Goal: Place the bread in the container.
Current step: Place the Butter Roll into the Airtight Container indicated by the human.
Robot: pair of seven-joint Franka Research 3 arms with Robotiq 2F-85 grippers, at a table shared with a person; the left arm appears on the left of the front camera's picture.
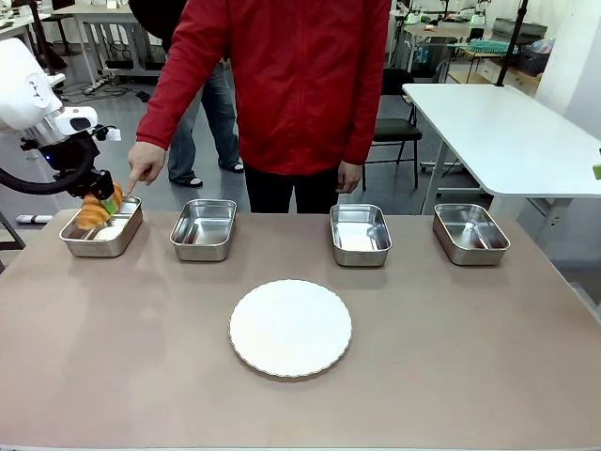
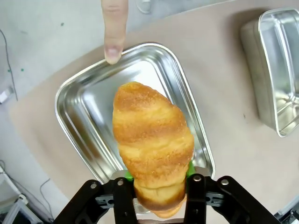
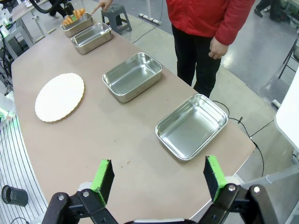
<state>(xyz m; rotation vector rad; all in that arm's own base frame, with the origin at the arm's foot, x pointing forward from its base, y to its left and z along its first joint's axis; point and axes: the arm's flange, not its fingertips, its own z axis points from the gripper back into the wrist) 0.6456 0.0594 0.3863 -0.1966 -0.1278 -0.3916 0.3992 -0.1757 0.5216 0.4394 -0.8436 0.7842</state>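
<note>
The bread (image 1: pixel 97 209), a golden-brown ridged croissant, hangs just over the leftmost container (image 1: pixel 80 242), a shiny steel pan at the table's far left. My left gripper (image 1: pixel 99 193) is shut on it. In the left wrist view the bread (image 2: pixel 152 144) sits between the green pads of the left gripper (image 2: pixel 159 178), above the pan (image 2: pixel 79 107). A person's finger (image 2: pixel 113 32) points at that pan's far rim. My right gripper (image 3: pixel 159 179) is open above the table's right end, holding nothing.
Three more steel pans (image 1: pixel 199 249) (image 1: pixel 360 256) (image 1: pixel 470 254) line the far side. A round white plate (image 1: pixel 290 328) lies mid-table. The person in a red top stands behind the pans, one hand (image 1: pixel 146 162) near the left pan.
</note>
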